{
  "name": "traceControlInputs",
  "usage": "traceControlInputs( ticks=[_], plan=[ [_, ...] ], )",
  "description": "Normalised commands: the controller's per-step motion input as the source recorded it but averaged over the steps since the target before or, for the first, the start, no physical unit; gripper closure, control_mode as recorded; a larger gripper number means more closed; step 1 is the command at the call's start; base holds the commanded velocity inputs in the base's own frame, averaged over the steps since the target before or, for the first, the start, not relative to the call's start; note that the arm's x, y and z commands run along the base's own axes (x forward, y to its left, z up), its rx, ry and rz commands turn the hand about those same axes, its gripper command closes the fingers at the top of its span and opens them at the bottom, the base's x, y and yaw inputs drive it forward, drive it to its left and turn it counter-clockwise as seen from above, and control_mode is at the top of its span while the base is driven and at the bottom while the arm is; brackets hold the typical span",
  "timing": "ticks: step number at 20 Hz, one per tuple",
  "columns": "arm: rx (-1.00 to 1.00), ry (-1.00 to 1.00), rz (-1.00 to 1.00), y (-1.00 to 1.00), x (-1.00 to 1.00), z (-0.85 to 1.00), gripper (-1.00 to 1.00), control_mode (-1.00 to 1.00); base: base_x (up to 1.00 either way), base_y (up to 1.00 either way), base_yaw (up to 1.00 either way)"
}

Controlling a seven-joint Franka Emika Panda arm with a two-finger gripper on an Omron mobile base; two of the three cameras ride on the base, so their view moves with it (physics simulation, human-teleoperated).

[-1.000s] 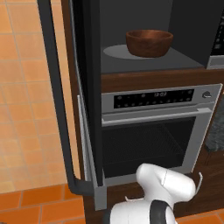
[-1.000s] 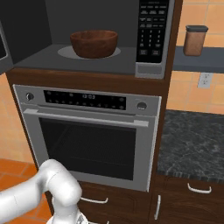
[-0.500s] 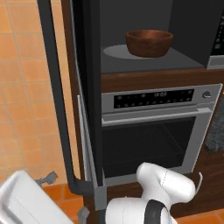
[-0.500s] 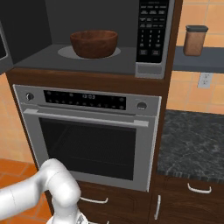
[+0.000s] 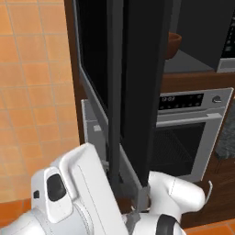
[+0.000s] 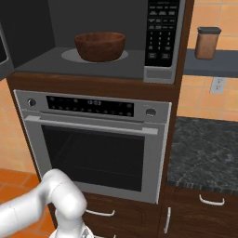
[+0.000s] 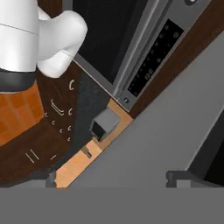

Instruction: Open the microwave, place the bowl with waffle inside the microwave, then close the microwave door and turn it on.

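The microwave stands open. The dark reddish-brown bowl sits on the round turntable in its cavity, and I cannot see what is in it. In the left base view the microwave door, with its long dark handle, stands across the left part of the cavity. It hides most of the bowl. In the hand view my gripper is open, fingers wide apart with nothing between them. It sits close against a broad grey surface, apparently the door, and looks down along it.
Below the microwave is the silver oven, whose display also appears in the hand view. A dark stone counter with drawers lies to the right. A brown jar stands on a shelf. An orange tiled wall is to the left.
In the left base view the door and handle have swung right, now covering part of the cavity and oven. My white arm has risen into the lower left.
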Motion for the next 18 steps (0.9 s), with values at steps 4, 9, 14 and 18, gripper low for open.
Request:
traceControlInputs(
  ticks=[4,9,14,18],
  plan=[
    [0.00,-0.05,-0.16,-1.00,0.30,0.33,-1.00,-1.00,0.00,0.00,0.00],
    [0.00,-0.02,-0.06,-1.00,0.55,0.28,-1.00,-1.00,0.00,0.00,0.00],
    [-0.04,0.00,0.03,-0.95,0.54,-0.05,-1.00,-1.00,0.00,0.00,0.00],
    [-0.26,0.00,0.17,-0.70,0.57,-0.46,-1.00,-1.00,0.00,0.00,0.00]
  ],
)
